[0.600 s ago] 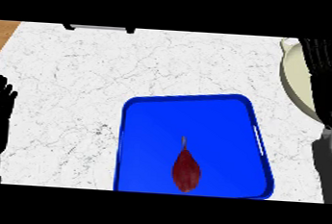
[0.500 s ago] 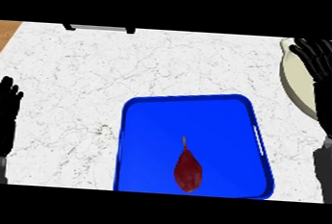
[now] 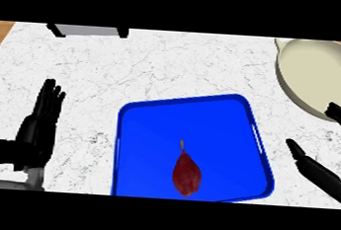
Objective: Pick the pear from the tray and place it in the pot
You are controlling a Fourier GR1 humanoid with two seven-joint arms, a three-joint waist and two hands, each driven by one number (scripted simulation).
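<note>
**White marble desk, pear lying in the tray, both hands held clear**

A white, grey-veined marble desk point(image 3: 168, 72) is filling the head view, with a strip of brown wood showing at the far left corner, around 10 o'clock. A grey and black object point(image 3: 87, 31) is sitting at the desk's far edge near 11 o'clock; what it is cannot be told.

The left hand point(image 3: 37, 123) is resting at 9 o'clock over the bare marble, fingers straight and pointing away from the robot, thumb spread out toward the lower left edge. It is released and holding nothing, and it is standing well apart from the tray.

The right hand point(image 3: 323, 176) is showing only in part at 4 o'clock, against the right edge. One long dark finger or thumb is stretching toward the tray's right rim without touching it, and other fingertips are showing higher up, just beside the pot's near rim. What is visible looks straight and released, with nothing in it.

The blue tray point(image 3: 203, 109) is lying at the centre and toward 6 o'clock, slightly skewed. The dark red pear point(image 3: 188, 172) is lying flat in the tray's near half, stem pointing away. The cream pot point(image 3: 315, 71) is sitting at 2 o'clock, cut off by the right edge.
</note>
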